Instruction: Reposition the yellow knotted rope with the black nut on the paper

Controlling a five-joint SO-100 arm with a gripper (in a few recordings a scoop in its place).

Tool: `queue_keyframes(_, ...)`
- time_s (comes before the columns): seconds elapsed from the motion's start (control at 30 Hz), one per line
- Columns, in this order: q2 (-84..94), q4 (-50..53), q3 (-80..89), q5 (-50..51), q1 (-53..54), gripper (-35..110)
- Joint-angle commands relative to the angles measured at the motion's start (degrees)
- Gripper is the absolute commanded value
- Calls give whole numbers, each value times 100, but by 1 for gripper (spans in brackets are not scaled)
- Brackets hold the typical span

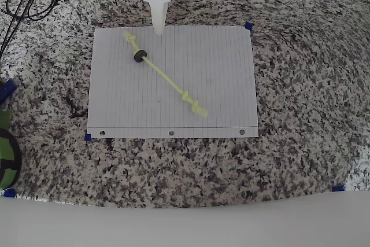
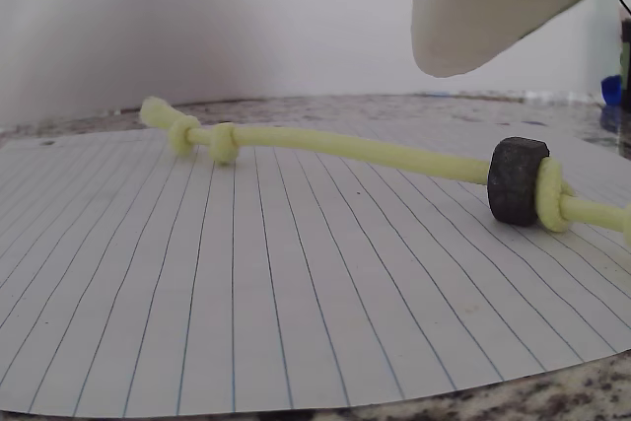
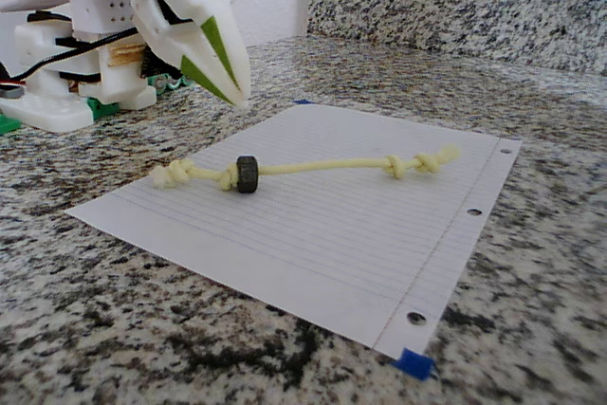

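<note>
The yellow knotted rope (image 1: pixel 167 77) lies diagonally across the paper (image 1: pixel 214 62), from upper left to lower right in the overhead view. A black nut (image 1: pixel 139 56) is threaded on it next to the upper-left knot. In the wrist view the rope (image 2: pixel 355 145) runs across with the nut (image 2: pixel 517 180) at right. The fixed view shows the rope (image 3: pixel 322 167) and nut (image 3: pixel 247 174) on the paper (image 3: pixel 322 234). My white gripper (image 1: pixel 158 29) hovers over the paper's far edge, above and right of the nut, shut and holding nothing. It hangs above the paper (image 3: pixel 239 99).
The granite counter (image 1: pixel 300 160) surrounds the sheet. Blue tape tabs (image 1: pixel 249 26) mark the paper's corners. Black cables (image 1: pixel 29 1) loop at the far left. A green and black object (image 1: pixel 6 154) sits at the left edge. The arm's base (image 3: pixel 66 73) stands behind the paper.
</note>
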Motion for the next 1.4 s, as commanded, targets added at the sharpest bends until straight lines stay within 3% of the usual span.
queue_keyframes(0.0, 18, -9, 299, -9, -35, 0)
queue_keyframes(0.97, -35, -167, 35, -44, 0, 0)
queue_keyframes(1.37, -2276, -185, -1995, -642, 88, 1)
